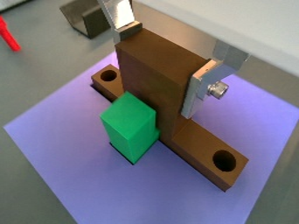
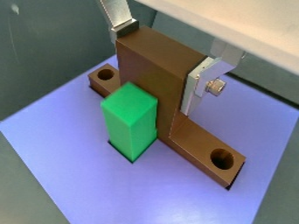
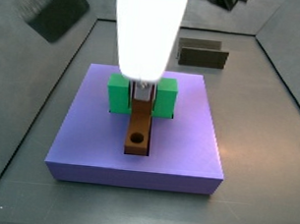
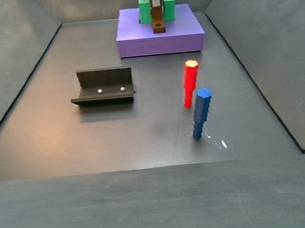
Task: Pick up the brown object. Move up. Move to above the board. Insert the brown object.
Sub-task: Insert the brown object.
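Nearest in a side view stands one blue bar [image 4: 203, 114], upright on the dark tabletop [image 4: 144, 137]. Just behind it stands one red bar [image 4: 190, 83], also upright. To their side, well apart, sits one fixture [image 4: 103, 87], a dark L-shaped bracket on its base plate; two small pale dots show on its upright face. The same fixture [image 3: 202, 56] appears behind the board in a side view, and one corner of it [image 1: 84, 16] shows in a wrist view, where a piece of the red bar [image 1: 9, 35] shows at the picture's edge.

Farthest back lies one board [image 4: 161, 33], a lavender slab [image 3: 97, 139] resting flat on the tabletop. On it stands one green bracket [image 3: 119, 94]; its two legs flank the central groove, and only one leg [image 2: 128, 121] shows in the wrist views.

One brown object [image 3: 140, 129] lies lengthwise in the board's groove, passing between the green legs. Both wrist views show a broad brown block [image 1: 158, 77] rising from the middle of that low strip, with one round hole near each end of the strip.

The gripper [image 2: 159, 57] stands over the board, its two silver fingers [image 1: 205, 87] clamped on opposite faces of the brown object's raised block. One bolt shows on the nearer finger.

No writing or labels can be read on anything.
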